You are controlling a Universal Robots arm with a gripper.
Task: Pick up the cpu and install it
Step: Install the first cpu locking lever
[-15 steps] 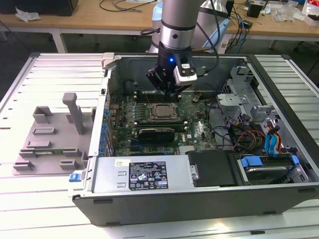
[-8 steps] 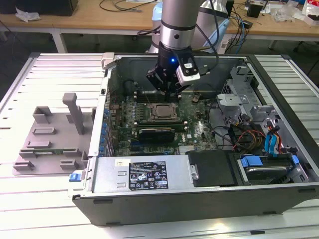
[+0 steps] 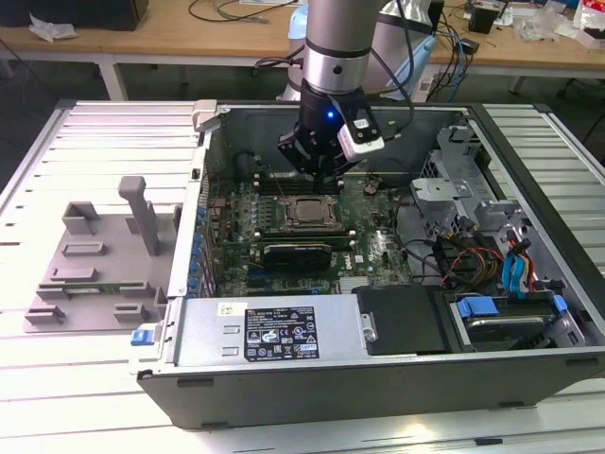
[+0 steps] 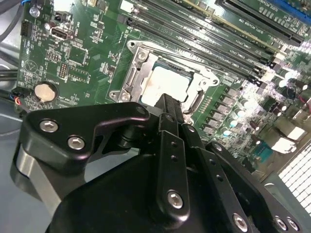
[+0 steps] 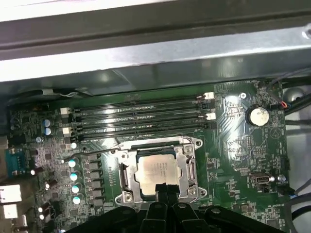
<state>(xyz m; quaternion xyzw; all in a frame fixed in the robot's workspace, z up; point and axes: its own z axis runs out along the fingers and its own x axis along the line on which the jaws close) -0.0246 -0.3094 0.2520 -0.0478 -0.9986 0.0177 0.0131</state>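
Note:
The cpu is a pale silver square lying flat in the metal socket frame on the green motherboard, inside the open computer case. Both wrist views show it from above, cpu and cpu. My gripper hangs just above and behind the socket in the exterior view. In both wrist views its black fingers sit pressed together, gripper and gripper, overlapping one edge of the chip. Nothing is held between them.
Memory slots run beside the socket. A long black card lies in front of it. A grey plastic tray with upright posts sits outside the case on the exterior view's left. Cables and a drive bay fill the case's right side.

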